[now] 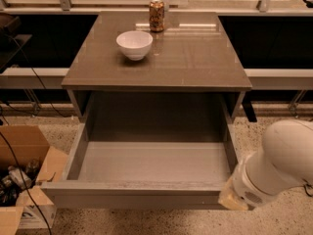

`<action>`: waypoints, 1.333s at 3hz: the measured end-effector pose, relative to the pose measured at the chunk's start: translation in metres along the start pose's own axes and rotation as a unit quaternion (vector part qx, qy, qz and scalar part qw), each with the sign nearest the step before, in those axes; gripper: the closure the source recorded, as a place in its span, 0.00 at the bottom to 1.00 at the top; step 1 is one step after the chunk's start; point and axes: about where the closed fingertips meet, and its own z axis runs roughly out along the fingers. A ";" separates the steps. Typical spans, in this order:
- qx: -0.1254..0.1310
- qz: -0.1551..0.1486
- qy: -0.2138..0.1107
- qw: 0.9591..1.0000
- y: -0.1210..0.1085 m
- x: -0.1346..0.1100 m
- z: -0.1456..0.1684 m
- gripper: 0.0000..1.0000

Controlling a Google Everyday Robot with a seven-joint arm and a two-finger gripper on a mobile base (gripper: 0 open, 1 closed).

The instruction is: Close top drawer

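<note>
grey top drawer (154, 168) — wide open, gripper (232, 199) by its front right corner

The wide grey box-shaped top drawer (137, 199) juts out in front, below the grey-brown worktop (195, 58). On the worktop a white ceramic bowl (134, 44) sits left of centre, and a patterned metal can (157, 15) stands behind it, near the rear edge. The white arm's gripper (231, 199) is at the drawer's front right corner. An open cardboard box (19, 146) lies on the floor to the drawer's left.
</note>
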 end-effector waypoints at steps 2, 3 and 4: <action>0.009 -0.005 -0.012 1.000 -0.017 -0.012 0.018 1.00; 0.011 -0.007 -0.033 0.999 -0.034 -0.029 0.032 1.00; 0.011 -0.007 -0.033 0.999 -0.034 -0.029 0.032 1.00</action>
